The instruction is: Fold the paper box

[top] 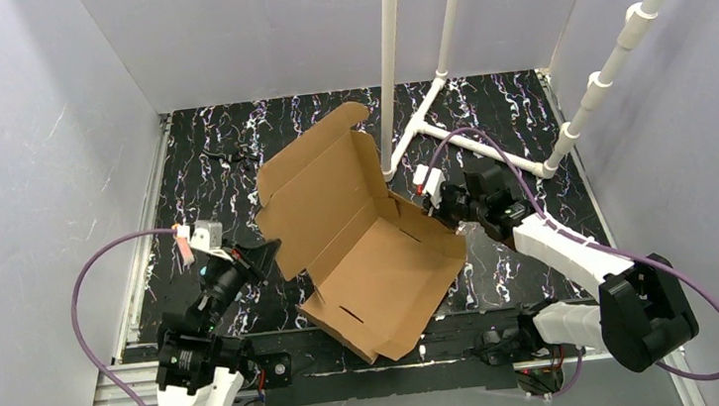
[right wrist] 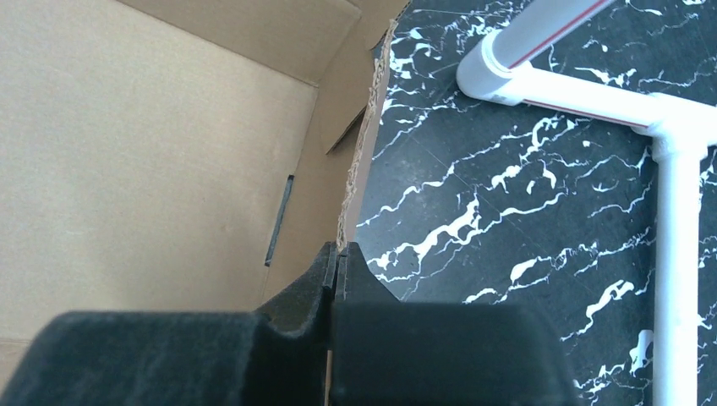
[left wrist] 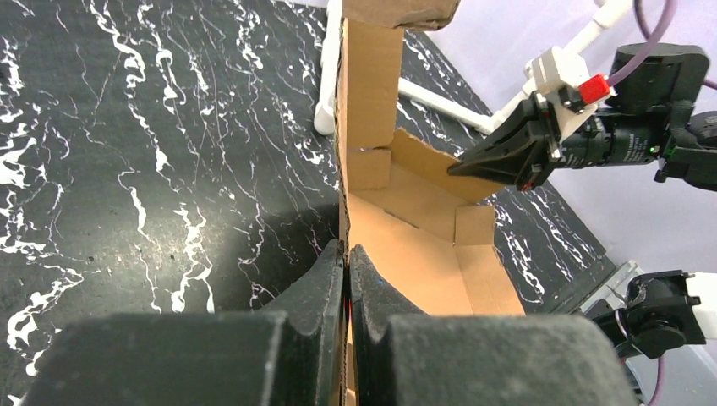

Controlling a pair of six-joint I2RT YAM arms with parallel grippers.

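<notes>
The plain brown corrugated cardboard paper box (top: pixel 386 260) sits half-erected near the middle of the black, white-veined table top (top: pixel 202 158), between the two arms. Its lid panel is raised toward the far side, and a front flap lies at the near edge.

We hold the box at two points:
- **Raised lid panel:** the left gripper (left wrist: pixel 346 254) has its fingers pressed together on the raw edge, pinching the single sheet upright.
- **Right side wall:** the right gripper (right wrist: pixel 337 254) pinches the edge the same way, with no visible gap between its fingers.

We judge the board light and stiff across its panels, but free to hinge along the scored creases. It is likely to crush or tear at the ragged die-cut edges if squeezed or twisted hard. It may also slide on the smooth table when pushed from one side only.

We recommend gripping close to a crease and steering both panels together. The white plastic pipe frame (top: pixel 444 85) stands near the box's far right corner, so we keep clear of it.
</notes>
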